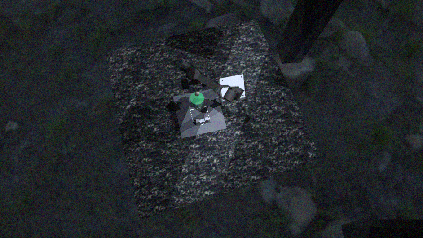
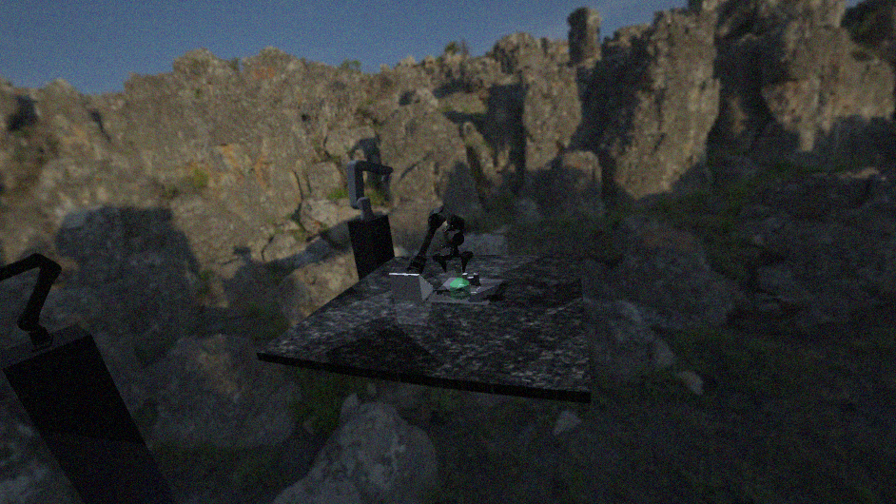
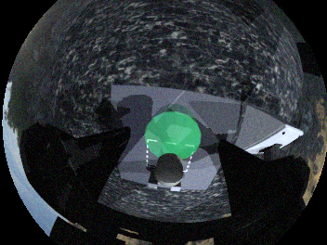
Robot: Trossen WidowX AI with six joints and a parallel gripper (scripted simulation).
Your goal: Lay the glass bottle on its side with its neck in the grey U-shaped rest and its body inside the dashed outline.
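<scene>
In the wrist view, the bottle's round top (image 1: 196, 93) (image 3: 168, 168) hides some of the grey rest (image 1: 202, 120) (image 2: 474, 279) (image 3: 176, 188), toward six o'clock.

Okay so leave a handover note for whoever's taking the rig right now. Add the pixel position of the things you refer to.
Gripper (image 2: 453, 266) (image 3: 176, 139): open, holding nothing, above the bottle.
Green glass bottle (image 1: 196, 98) (image 2: 458, 286) (image 3: 173, 132): upright on the grey mat (image 1: 215, 125) (image 3: 135, 162), its body beside the dashed outline.
Grey U-shaped rest (image 1: 202, 120): at the outline's far end from the bottle.
Done: no part of the laying down.
Left: grip, lay the neck in the rest, body inside the outline, release gently.
</scene>
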